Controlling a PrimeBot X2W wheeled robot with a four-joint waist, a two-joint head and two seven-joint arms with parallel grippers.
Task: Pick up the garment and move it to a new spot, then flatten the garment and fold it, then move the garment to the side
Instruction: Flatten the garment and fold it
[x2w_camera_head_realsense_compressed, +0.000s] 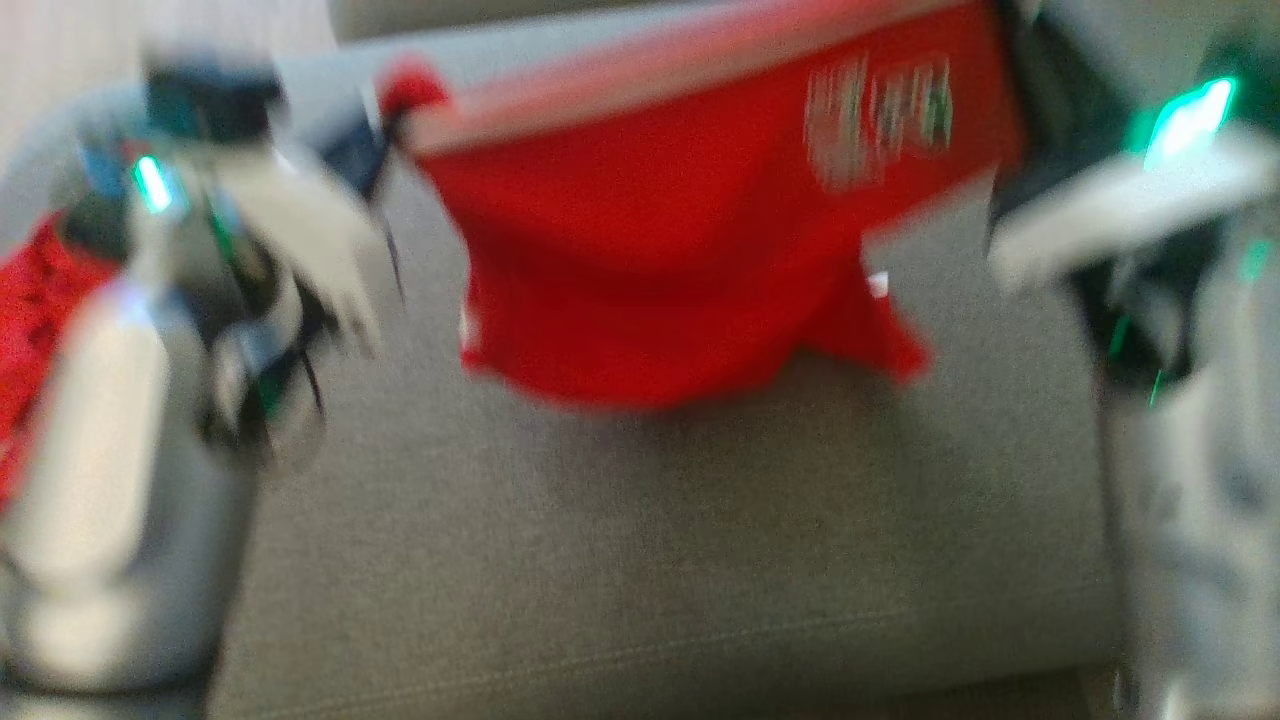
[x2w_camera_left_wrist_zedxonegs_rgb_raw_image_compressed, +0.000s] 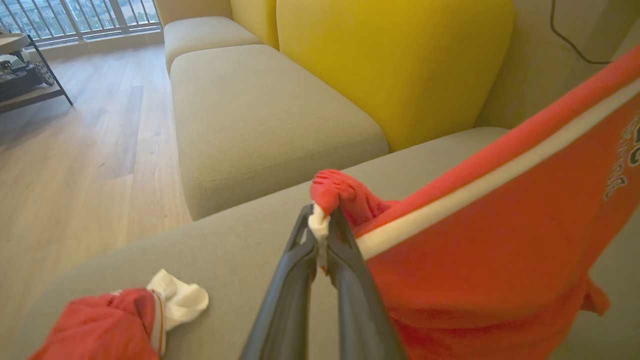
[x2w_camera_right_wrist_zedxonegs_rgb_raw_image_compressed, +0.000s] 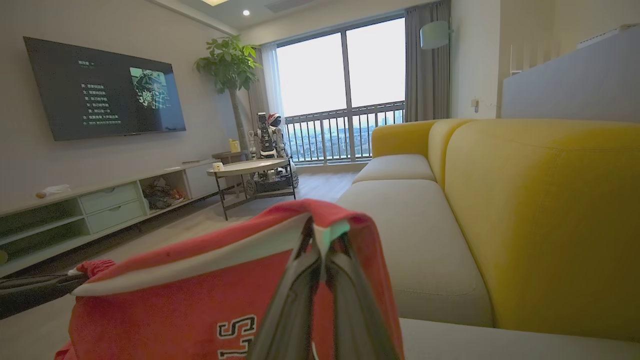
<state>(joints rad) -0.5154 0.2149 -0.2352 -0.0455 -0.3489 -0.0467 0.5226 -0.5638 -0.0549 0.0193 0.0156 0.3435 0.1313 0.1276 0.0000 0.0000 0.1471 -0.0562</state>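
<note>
left pincer (x2w_camera_left_wrist_zedxonegs_rgb_raw_image_compressed: 320, 220) and right pincer (x2w_camera_right_wrist_zedxonegs_rgb_raw_image_compressed: 321, 241) clamp top corners of the red garment (x2w_camera_head_realsense_compressed: 650, 250), spreading it over the sofa seat (x2w_camera_head_realsense_compressed: 650, 560), likely to lay flat.

A yellow-backed sofa (x2w_camera_right_wrist_zedxonegs_rgb_raw_image_compressed: 545, 210) stands across from a wall television (x2w_camera_right_wrist_zedxonegs_rgb_raw_image_compressed: 105, 90) and potted plant (x2w_camera_right_wrist_zedxonegs_rgb_raw_image_compressed: 227, 65).

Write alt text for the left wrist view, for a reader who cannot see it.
The left gripper pinches a corner of a red garment with a white stripe, lifted over a grey sofa. More red and white cloth lies on the seat; yellow cushions stand behind.
</note>
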